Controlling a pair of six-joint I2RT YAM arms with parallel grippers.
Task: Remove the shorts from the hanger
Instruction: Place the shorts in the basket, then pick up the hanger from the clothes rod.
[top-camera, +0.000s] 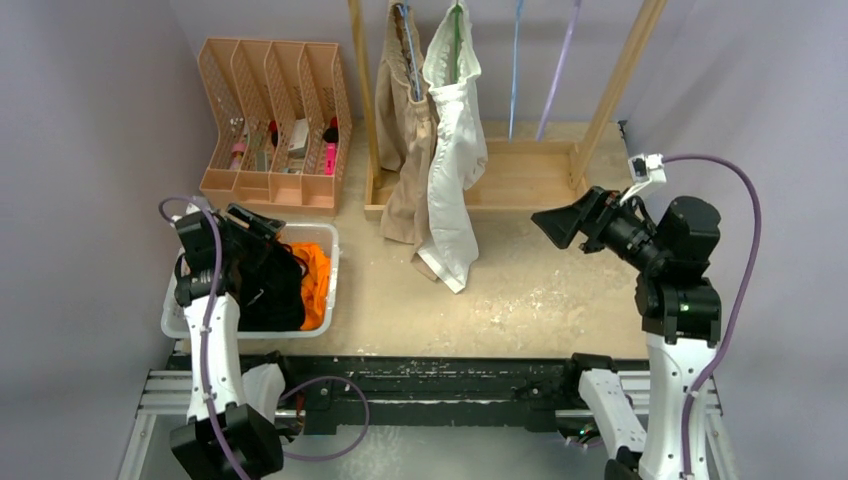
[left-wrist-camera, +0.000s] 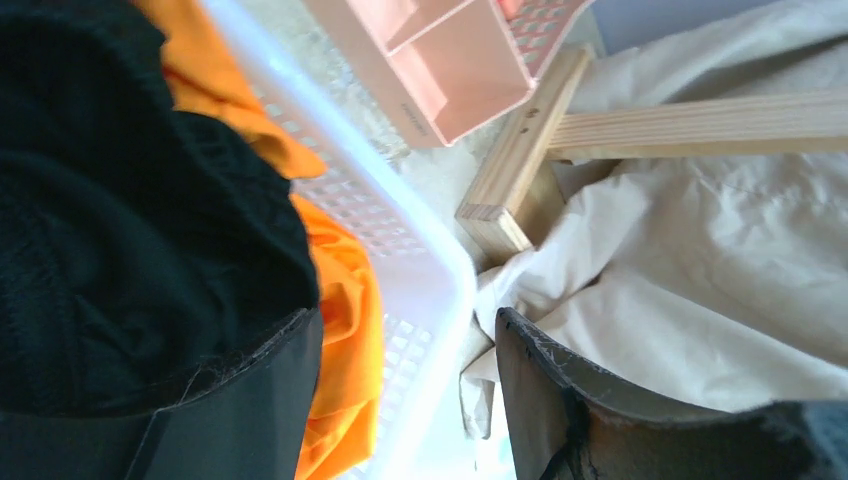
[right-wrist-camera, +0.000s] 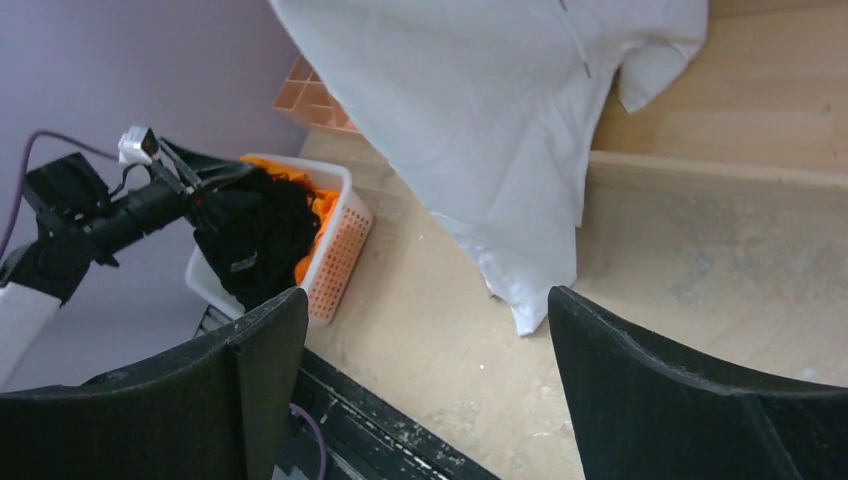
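**Now: two pairs in the basket, two on the rack**

Nearest on the left, the left claw (left-wrist-camera: 408, 335) hovers over a white plastic basket (right-wrist-camera: 337, 262) with perforated, mesh-like walls. Its matte black fingers are spread apart. In the left wrist view, only the basket rim and orange cloth show between them, so it is released and holds nothing.

The black shorts (right-wrist-camera: 255, 235) are heaped in the basket as a dense, slightly fuzzy mound that rises above the rim and lies against one finger. The orange shorts (left-wrist-camera: 345, 300), smooth and bright, are crumpled beneath them toward the basket's right wall.

On the near right, the right claw (right-wrist-camera: 428, 305) is raised above the table (top-camera: 540, 290). Its broad, curved fingers are wide apart and empty, and it points left toward the rack. The tabletop is pale, sandy and scuffed with whitish blotches.

Farther back stands a rack (top-camera: 520, 175) of light, bare wood with a flat base. The white shorts (top-camera: 455, 150) hang from a green hanger (top-camera: 456, 30) with the waist up and the long axis running top to bottom. The cloth is limp and creased, and the lower leg spills over the rack's base onto the table. The beige shorts (top-camera: 403, 130) hang the same way just to the left, touching the white pair.

At the far left, a pink slotted plastic file holder (top-camera: 270, 110) stands by the wall.
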